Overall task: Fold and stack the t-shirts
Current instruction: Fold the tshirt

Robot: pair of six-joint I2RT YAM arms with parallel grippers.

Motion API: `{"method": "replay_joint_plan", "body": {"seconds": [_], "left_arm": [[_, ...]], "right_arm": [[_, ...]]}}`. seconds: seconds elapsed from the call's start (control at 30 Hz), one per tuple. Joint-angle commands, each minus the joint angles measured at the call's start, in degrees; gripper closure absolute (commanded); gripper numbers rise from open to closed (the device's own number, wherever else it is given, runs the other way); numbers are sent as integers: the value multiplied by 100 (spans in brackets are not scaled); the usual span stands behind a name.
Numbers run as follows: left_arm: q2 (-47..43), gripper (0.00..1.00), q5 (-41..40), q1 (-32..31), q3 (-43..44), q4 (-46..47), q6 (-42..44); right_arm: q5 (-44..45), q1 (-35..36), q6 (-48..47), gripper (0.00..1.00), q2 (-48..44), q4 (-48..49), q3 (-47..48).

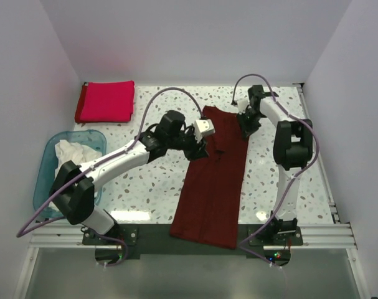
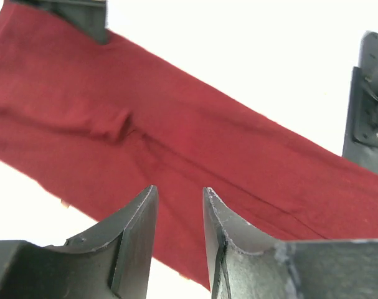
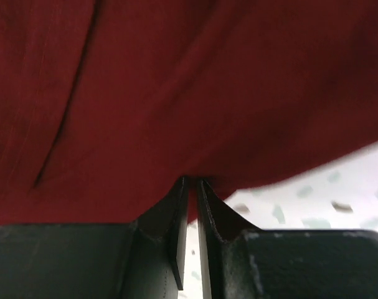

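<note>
Maroon t-shirt [image 1: 210, 187] lies long, creased; left gripper [image 2: 179, 189] parted, right gripper [image 3: 193, 180] pinching its edge.

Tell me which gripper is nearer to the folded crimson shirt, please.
The left. The left gripper is at the left edge of the maroon shirt; the right gripper is at its right edge, farther from the crimson shirt in the far left corner.

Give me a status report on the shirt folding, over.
Left gripper open over maroon t-shirt. Right gripper pinched on its right edge. Shirt lies long, part-folded. Nothing in the way.
</note>
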Motion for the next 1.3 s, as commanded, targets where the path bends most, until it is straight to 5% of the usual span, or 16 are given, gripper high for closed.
{"method": "replay_joint_plan", "body": {"seconds": [0.0,0.27,0.5,0.9,1.27], "left_arm": [[157,60,216,597,-212,286,-635],[885,62,392,1739,-64,102,-1269],[1616,64,435,1952,507,4,-1137],[3215,67,691,1934,2053,628,-1998],[4156,69,191,1907,2653,233,-2130]], "right_arm": [[235,239,-38,86,387,245,346],[1071,739,-179,89,1608,430,1654],[1458,828,41,87,2304,692,3018],[844,819,-433,79,476,940,1772],[105,819,-583,85,581,263,1173]]}}
